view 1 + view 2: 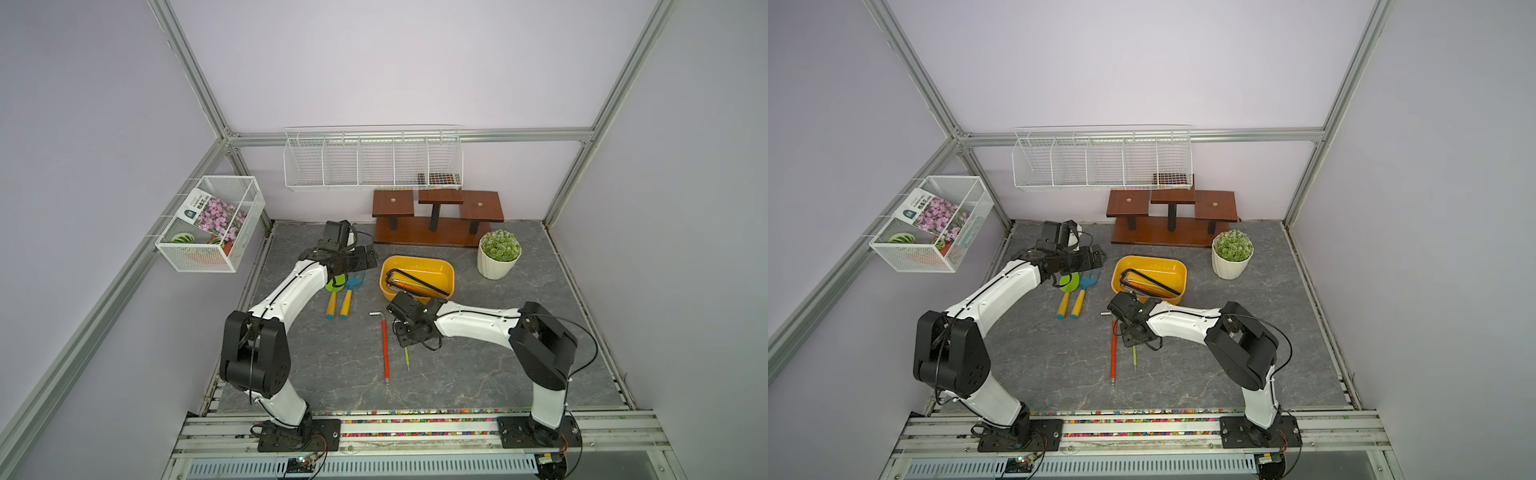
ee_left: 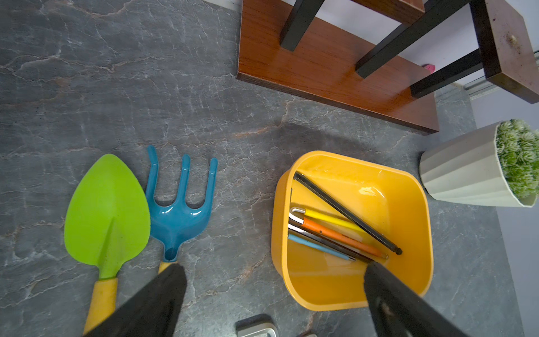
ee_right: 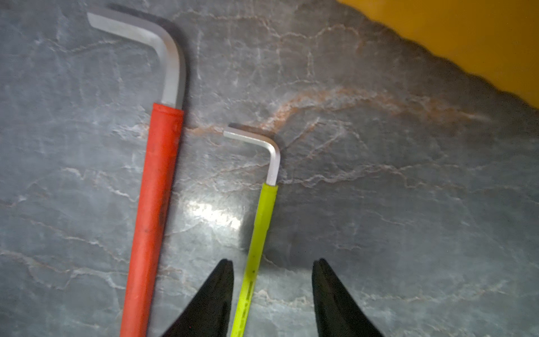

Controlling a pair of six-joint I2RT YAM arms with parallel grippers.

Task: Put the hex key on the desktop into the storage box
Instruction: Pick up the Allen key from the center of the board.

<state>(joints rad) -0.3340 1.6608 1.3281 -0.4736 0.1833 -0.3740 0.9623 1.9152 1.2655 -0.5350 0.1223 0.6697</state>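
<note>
Left arm [image 1: 291, 293]: rooted near-left, folded at a raised elbow, white forearm stretched away toward the far side. Left gripper [image 2: 272, 267]: carried high, tilted downward, jaws spread wide. Right arm [image 1: 473, 321]: rooted near-right, elbow raised, white forearm reaching inward toward the centre. Right gripper [image 3: 274, 261]: aimed downward, held low, jaws partly parted.

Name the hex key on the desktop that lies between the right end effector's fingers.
The thin green-sleeved hex key: it runs between the fingers of the right end effector. The thicker red-sleeved hex key lies beside it, outside them.
</note>
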